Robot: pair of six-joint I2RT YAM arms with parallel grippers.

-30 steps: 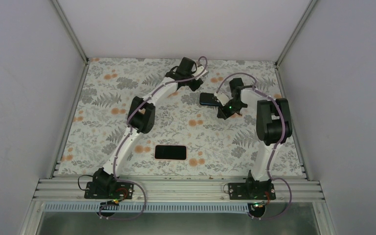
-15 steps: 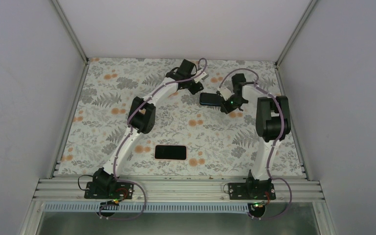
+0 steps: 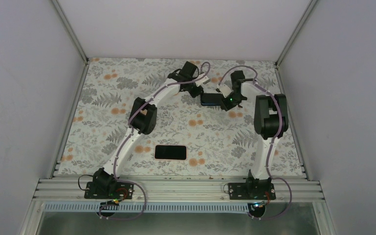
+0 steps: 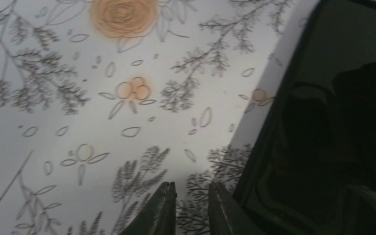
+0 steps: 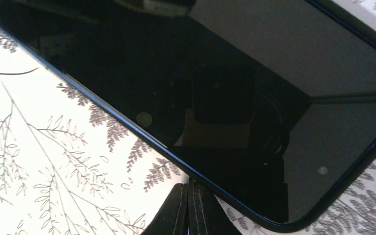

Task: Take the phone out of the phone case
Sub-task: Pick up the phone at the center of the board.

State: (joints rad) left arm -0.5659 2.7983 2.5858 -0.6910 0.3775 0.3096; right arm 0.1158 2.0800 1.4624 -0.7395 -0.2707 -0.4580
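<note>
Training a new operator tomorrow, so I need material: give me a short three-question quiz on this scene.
1. True or false: a gripper is holding the pink phone case.
2. The dark slab sits: A) beside the near rail; B) between the left gripper and right gripper, far side; C) on the case.
3. Fill in: the tablecloth has a ____ pattern.
Key: 1 false, the phone case lies alone on the near half of the tablecloth; 2 B; 3 floral.

Beneath me spreads a floral cloth (image 3: pixel 98 117), grey ferns and orange blooms on white. Toward its far side I see a glossy dark slab (image 3: pixel 208 100) with a blue rim. Plain pale walls (image 3: pixel 176 24) enclose it, and a ribbed metal rail (image 3: pixel 176 188) runs along the near edge.
</note>
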